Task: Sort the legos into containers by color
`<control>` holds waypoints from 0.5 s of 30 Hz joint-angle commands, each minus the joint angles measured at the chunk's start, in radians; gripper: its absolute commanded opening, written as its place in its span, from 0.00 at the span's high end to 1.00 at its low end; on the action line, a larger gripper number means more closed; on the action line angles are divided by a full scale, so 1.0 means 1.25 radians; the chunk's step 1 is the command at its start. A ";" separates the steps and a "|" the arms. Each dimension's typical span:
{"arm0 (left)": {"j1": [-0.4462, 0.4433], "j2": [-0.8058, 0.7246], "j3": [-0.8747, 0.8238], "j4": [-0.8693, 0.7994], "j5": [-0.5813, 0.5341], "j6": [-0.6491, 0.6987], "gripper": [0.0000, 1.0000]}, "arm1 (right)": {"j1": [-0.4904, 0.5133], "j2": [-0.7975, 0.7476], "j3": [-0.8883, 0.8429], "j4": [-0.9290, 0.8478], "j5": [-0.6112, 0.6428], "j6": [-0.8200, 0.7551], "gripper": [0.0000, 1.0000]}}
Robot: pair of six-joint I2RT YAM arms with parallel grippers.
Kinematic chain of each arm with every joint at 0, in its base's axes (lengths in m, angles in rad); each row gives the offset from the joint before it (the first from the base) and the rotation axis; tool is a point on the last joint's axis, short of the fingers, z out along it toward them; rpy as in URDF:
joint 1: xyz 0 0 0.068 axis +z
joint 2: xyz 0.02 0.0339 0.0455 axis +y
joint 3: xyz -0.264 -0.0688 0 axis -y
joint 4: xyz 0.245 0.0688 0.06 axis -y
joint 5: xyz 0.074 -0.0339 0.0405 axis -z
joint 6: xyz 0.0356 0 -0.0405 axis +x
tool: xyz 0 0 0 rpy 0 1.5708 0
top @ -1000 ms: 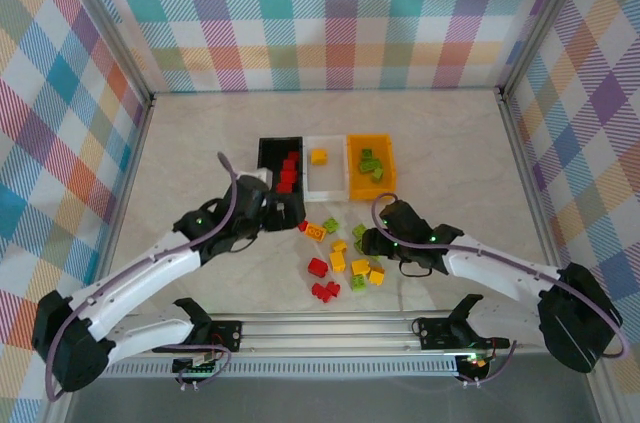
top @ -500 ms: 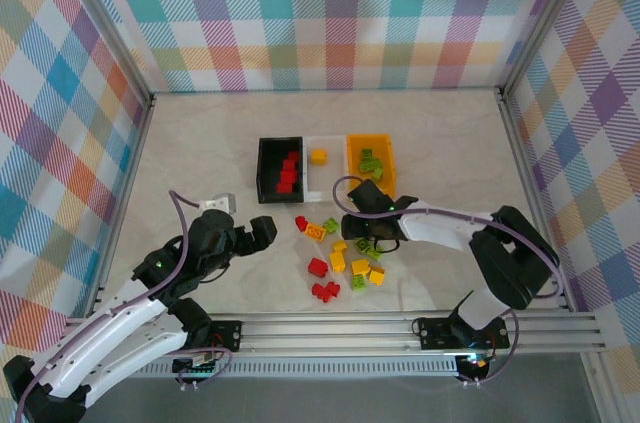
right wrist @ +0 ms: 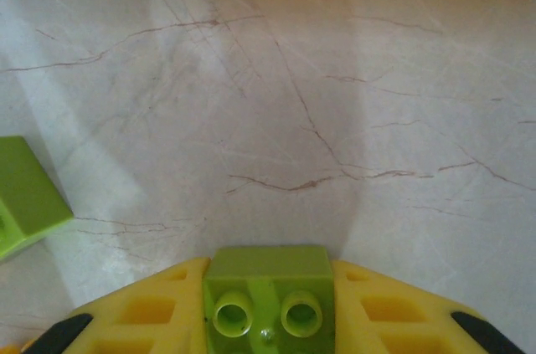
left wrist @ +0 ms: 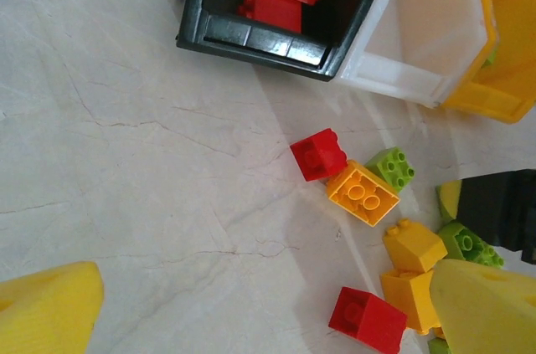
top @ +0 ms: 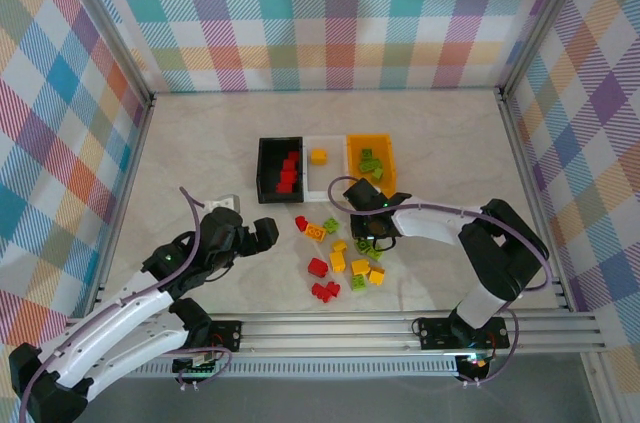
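Room is widest on the pale, veined, stone-look tabletop (top: 200, 143) from nine round to twelve o'clock of the table's middle, and at two o'clock out to the metal frame post (top: 520, 143). Checked walls (top: 330, 13) close the far and side edges, and a ridged metal rail (top: 330, 328) closes the six o'clock edge.

Touching in a row stand three bins. The black open-topped rectangular plastic bin (top: 262, 168) at nine o'clock holds red bricks (top: 287, 173). The white rectangular plastic bin (top: 325, 181) in the middle holds one yellow-orange brick (top: 319, 156). The orange-yellow rectangular plastic bin (top: 393, 168) at three o'clock holds green bricks (top: 370, 163).

At six o'clock of them lies the scatter of loose chunky studded plastic bricks (top: 340, 258), red, yellow-orange and lime, glossy and square-cornered.

The left gripper (top: 262, 233) hovers at nine o'clock of the scatter, its smooth yellow fingers (left wrist: 46, 312) spread wide over bare tabletop. The right gripper (top: 372, 235) sits at the scatter's twelve o'clock edge, near the orange-yellow bin. It pinches a lime green plastic brick (right wrist: 268, 266) with two round studs between ribbed yellow pads (right wrist: 151, 312).
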 commanded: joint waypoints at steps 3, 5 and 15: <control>-0.006 0.010 0.009 0.013 -0.017 0.002 0.00 | 0.004 -0.128 -0.001 -0.020 0.040 -0.008 0.70; -0.006 0.013 0.004 0.016 -0.012 0.002 0.00 | -0.002 -0.176 0.017 -0.031 0.050 -0.020 0.71; -0.006 0.009 -0.019 0.031 0.014 0.007 0.00 | -0.131 -0.057 0.240 -0.043 0.036 -0.049 0.70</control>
